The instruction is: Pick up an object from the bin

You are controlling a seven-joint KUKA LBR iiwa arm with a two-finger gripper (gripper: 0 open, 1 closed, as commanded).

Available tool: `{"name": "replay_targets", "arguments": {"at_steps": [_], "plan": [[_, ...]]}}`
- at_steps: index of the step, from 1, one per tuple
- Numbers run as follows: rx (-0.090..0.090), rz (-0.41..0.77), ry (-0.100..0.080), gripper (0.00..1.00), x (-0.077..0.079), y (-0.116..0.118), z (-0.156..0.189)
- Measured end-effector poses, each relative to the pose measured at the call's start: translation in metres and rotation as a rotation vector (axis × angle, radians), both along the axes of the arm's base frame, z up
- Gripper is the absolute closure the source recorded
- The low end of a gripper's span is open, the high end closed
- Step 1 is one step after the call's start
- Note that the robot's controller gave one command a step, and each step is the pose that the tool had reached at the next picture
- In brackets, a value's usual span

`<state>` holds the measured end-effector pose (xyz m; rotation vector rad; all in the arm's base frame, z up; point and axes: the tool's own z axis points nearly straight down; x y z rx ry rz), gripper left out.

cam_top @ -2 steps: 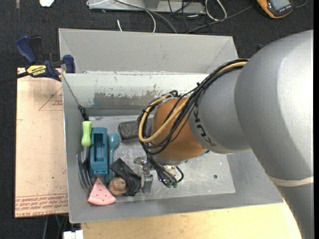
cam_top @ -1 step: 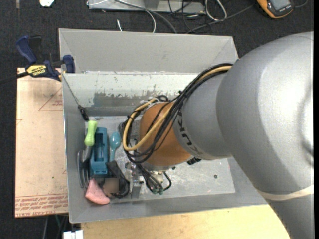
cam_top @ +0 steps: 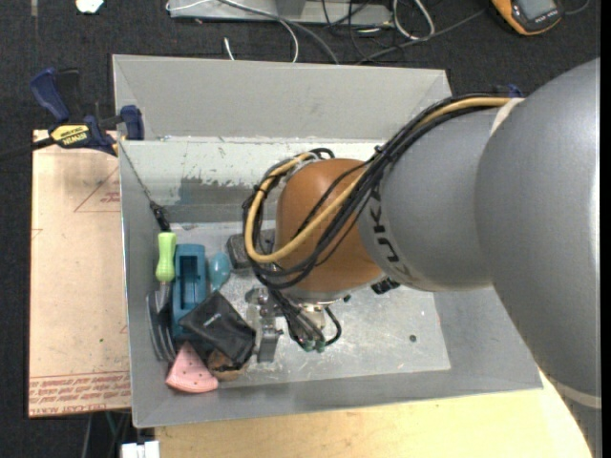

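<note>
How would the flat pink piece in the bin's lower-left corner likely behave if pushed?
The pink piece looks thin and flat, so it would probably slide, not roll. The black object beside it may shift too.

A robotics lab: cabled arm [cam_top: 516,198], metal bin [cam_top: 286,103], floor wiring [cam_top: 412,10]

The grey arm [cam_top: 449,208] above the bin [cam_top: 286,103] carries black letters [cam_top: 380,222]; "UK" can be read. No other lettering is legible.
</note>
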<state>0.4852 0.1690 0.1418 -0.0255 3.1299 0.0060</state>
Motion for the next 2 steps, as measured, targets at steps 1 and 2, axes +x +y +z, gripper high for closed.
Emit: {"name": "replay_targets", "arguments": {"at_steps": [1, 2], "plan": [[0.0, -0.006, 0.004, 1.0, 0.003, 0.006, 0.083], [0.002, 0.071, -0.006, 1.0, 0.004, 0.021, 0.043]]}}
